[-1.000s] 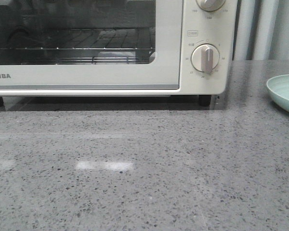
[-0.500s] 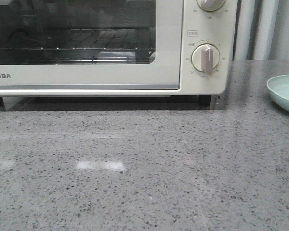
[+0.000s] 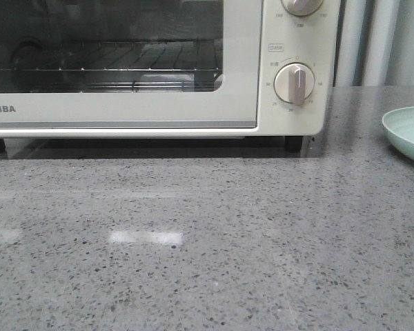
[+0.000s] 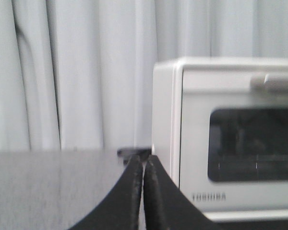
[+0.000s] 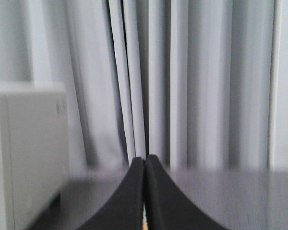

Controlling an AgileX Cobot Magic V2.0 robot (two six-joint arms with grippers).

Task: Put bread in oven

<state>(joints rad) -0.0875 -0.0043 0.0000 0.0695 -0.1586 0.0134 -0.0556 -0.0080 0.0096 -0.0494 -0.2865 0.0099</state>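
Oven [image 3: 159,83] — top, left side cropped

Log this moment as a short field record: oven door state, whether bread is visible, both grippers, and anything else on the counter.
oven: cream-white toaster oven at the back of the grey speckled counter
oven door: shut, wire rack visible through the glass
bread: not seen in any view
left gripper: fingers closed together, nothing between them
right gripper: fingers closed together, nothing visibly held
other items: pale green dish at the counter's right edge, partly cut off
task status: not started, judging by the shut door
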